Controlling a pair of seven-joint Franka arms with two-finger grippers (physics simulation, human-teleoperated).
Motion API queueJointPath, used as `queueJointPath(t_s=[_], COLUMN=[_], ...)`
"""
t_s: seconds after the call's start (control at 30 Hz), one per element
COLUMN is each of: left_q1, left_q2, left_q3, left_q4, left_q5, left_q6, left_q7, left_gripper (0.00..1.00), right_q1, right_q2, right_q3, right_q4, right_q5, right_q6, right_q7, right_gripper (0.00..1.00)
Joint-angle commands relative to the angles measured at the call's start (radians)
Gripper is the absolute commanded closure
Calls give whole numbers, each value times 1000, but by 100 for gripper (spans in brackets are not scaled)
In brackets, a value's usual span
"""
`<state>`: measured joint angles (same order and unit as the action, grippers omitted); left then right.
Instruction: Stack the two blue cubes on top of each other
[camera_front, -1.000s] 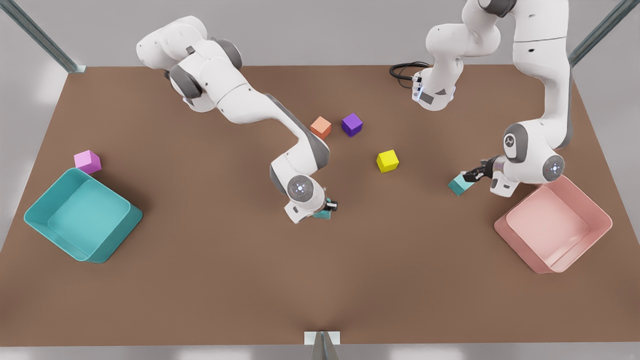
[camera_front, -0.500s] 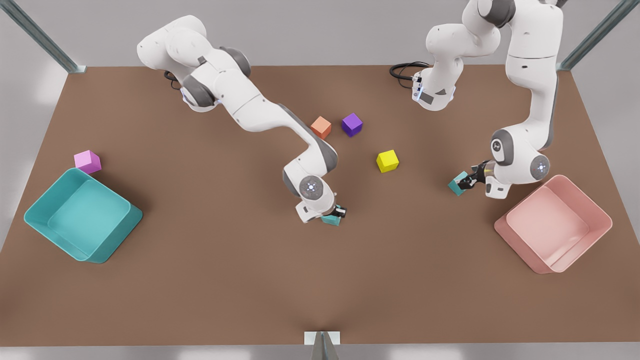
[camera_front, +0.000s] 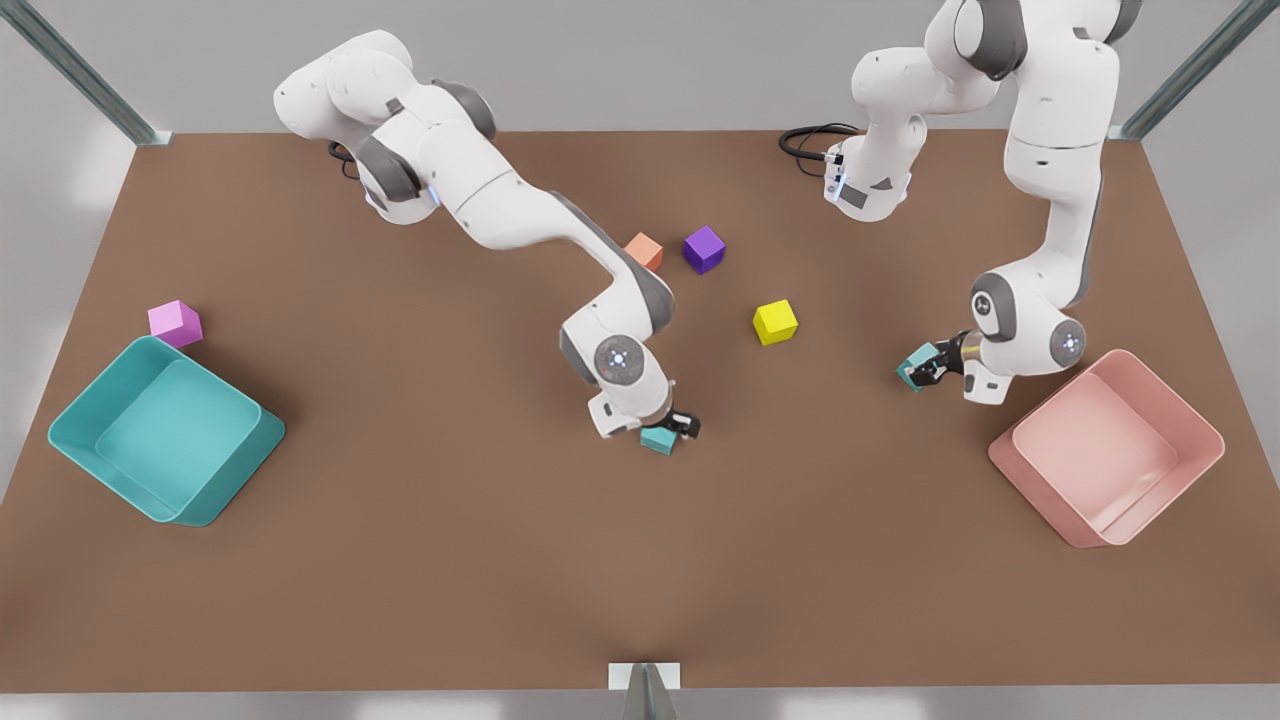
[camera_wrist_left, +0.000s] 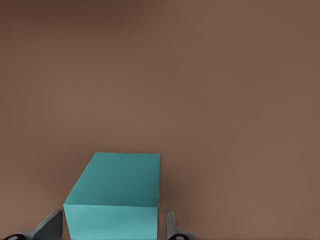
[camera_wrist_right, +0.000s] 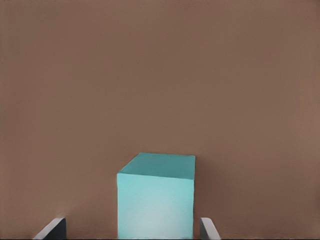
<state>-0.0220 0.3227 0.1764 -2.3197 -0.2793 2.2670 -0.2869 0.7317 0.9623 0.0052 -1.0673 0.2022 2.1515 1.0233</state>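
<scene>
Two grippers, both spread: left gripper (camera_wrist_left: 114, 229) narrowly flanks one small matte teal cube (camera_wrist_left: 117, 192) on the brown surface (camera_wrist_left: 225, 100); right gripper (camera_wrist_right: 132, 231) widely straddles the other teal cube (camera_wrist_right: 156, 197).

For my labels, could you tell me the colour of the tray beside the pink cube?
Teal tray, clearest in the front view.

Soft even light, faint shadows

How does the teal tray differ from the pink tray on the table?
The teal tray sits at the front view's left, the pink tray at its right. A pink cube sits by the teal tray; by the pink tray, one arm's gripper is at a blue cube. Both are square and empty.
</scene>
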Motion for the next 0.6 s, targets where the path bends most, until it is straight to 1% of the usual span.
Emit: queueJointPath(t_s=[0.0, 0.1, 0.13, 0.17, 0.2, 0.23, 0.27, 0.3, 0.37, 0.4, 0.47, 0.5, 0.53, 0.57], left_q1=[0, 0, 0, 0, 0, 0, 0, -1, -4, -6, -24, -62, -108, -161], left_q2=[4, 13, 15, 19, 32, 36, 38, 38, 30, 18, -50, -93, -145, -171], left_q3=[0, -1, -1, -1, -3, -5, -5, -6, -8, -8, -8, -8, -8, -9], left_q4=[0, 0, 0, 0, 0, 0, 0, 0, 0, 0, 2, 8, 16, 45], left_q5=[-1, -1, -1, -3, -3, -4, -4, -4, -6, -9, -9, -6, -3, 2], left_q6=[26, 28, 28, 31, 51, 59, 63, 63, 57, 48, -15, -61, -102, -145], left_q7=[51, 51, 51, 51, 51, 51, 51, 51, 43, 41, 32, 11, -20, -29], left_gripper=[0, 0, 0, 0, 0, 6, 14, 29, 37, 37, 37, 37, 37, 37], right_q1=[-15, -136, -227, -328, -455, -572, -633, -689, -726, -721, -713, -713, -713, -715], right_q2=[-46, -166, -198, -227, -231, -261, -296, -353, -470, -557, -809, -856, -918, -929], right_q3=[-1, -1, -1, -2, -2, -2, -2, -2, -1, -10, -4, -1, 6, 6], right_q4=[-20, -22, -19, -16, -11, -10, -6, -5, 1, -9, -164, -186, -258, -295], right_q5=[0, 2, 3, -1, -3, -16, -82, -150, -188, -188, -184, -182, -184, -185], right_q6=[-111, -346, -409, -525, -605, -647, -688, -720, -808, -832, -848, -846, -835, -825], right_q7=[21, -121, -228, -347, -467, -531, -584, -660, -759, -776, -778, -773, -764, -766], right_gripper=[0, 0, 0, 0, 0, 0, 0, 0, 0, 0, 0, 0, 0, 0])
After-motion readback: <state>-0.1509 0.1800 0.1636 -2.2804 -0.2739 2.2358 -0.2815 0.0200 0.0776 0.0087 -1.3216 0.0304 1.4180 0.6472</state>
